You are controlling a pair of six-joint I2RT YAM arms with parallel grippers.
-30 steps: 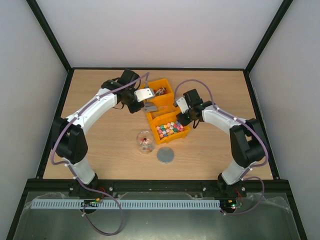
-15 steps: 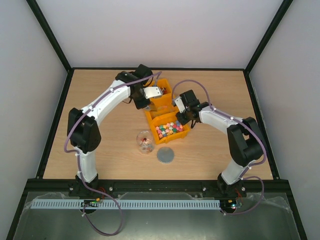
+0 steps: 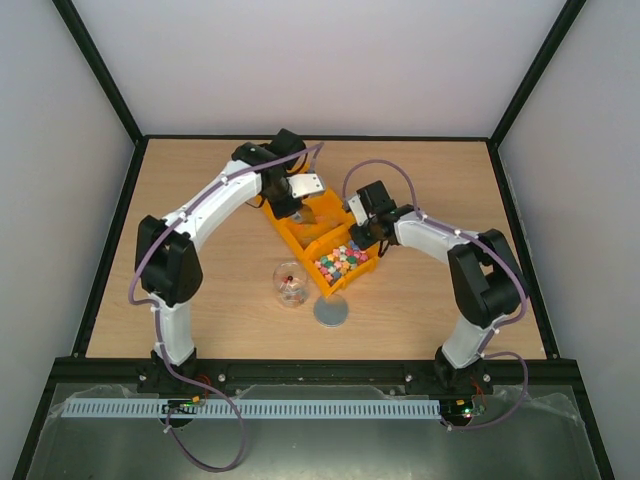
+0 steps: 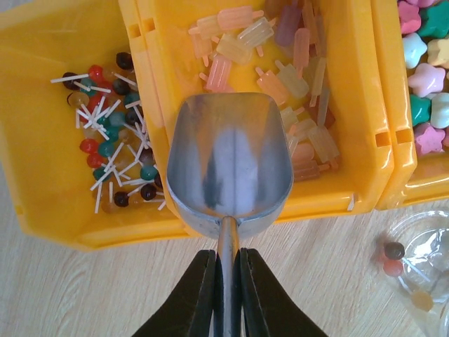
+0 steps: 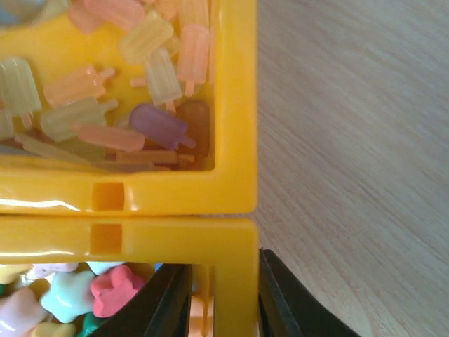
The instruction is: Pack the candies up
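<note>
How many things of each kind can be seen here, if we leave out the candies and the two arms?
yellow bins: 3
metal scoop: 1
clear cup: 1
grey disc: 1
Total: 6

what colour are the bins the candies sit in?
Bright yellow-orange plastic, all of the bins. Shows best in the left wrist view.
</note>
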